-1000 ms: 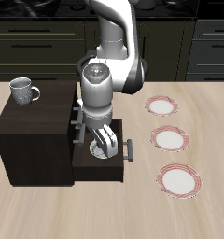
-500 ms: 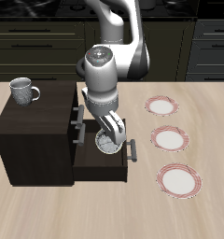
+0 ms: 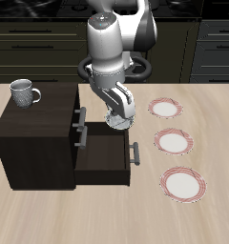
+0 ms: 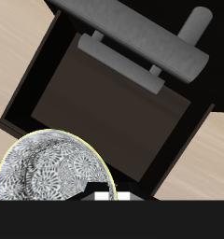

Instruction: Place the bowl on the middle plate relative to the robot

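While the gripper (image 3: 119,121) hangs above the open drawer (image 3: 105,158) of the dark cabinet (image 3: 35,143), its jaws pinch the bowl (image 4: 53,168) by the rim, lifted clear. Beside the cabinet on the surface (image 3: 107,214), the middle plate (image 3: 173,143) sits bare.

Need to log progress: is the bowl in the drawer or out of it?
Out. The gripper holds the bowl above the open drawer, whose inside shows bare in the wrist view.
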